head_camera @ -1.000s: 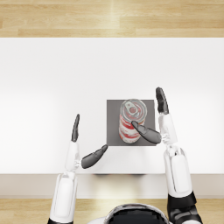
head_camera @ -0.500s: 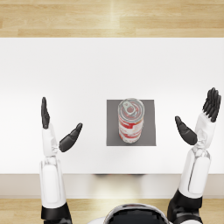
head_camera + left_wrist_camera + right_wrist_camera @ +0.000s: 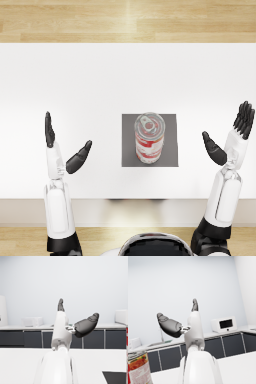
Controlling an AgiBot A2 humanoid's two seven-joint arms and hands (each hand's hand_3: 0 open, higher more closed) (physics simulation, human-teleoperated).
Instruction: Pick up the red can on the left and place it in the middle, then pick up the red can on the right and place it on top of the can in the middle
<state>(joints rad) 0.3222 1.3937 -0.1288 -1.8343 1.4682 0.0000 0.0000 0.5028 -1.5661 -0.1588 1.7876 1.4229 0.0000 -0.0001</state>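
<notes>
On a grey mat (image 3: 171,155) at the table's middle stands a red can stack (image 3: 149,137); from above I see one silver lid with a pull tab and the red-white label below it. Its edge shows in the left wrist view as a red can (image 3: 127,356), and in the right wrist view as a red can (image 3: 139,368) with a tomato label. My left hand (image 3: 62,147) is held open well to the left of the mat, holding nothing. My right hand (image 3: 231,136) is open well to the right, fingers spread, also free of anything.
The white table (image 3: 100,85) stretches wide around the mat, with its front edge just before my arms. A wooden floor lies beyond its far edge. Behind, the wrist views show a counter with dark cabinets and a microwave (image 3: 224,324).
A second ago my right hand was at the can on the mat and my left hand close by. Both hands have since drawn outward, away from the can, and the can stands alone.
</notes>
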